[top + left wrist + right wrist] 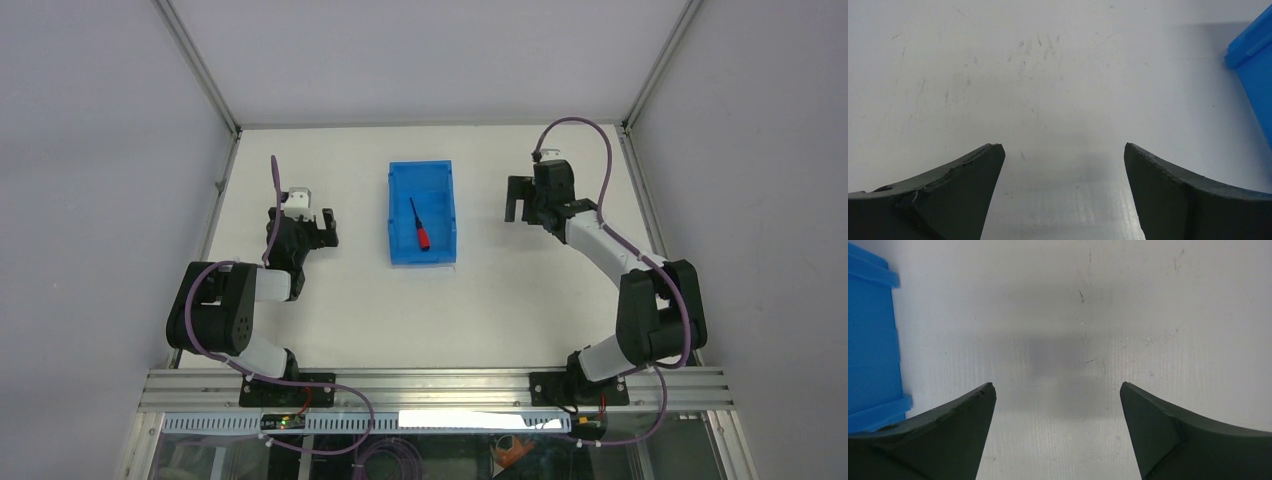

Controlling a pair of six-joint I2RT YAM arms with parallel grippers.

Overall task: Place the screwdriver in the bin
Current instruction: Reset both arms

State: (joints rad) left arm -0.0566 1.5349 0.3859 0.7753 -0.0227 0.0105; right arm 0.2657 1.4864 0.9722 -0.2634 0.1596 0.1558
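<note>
Left end effector (1063,147) and right end effector (1057,385) gape wide, empty — screwdriver (418,224) lies in the bin (393,215).

Left arm (222,312) and right arm (655,310): black joints, white links, looping purple cables (578,119); left gripper (1063,150) fingers (948,195) seem matte charcoal.

Bin (1254,62) mostly outside wrist views
</note>
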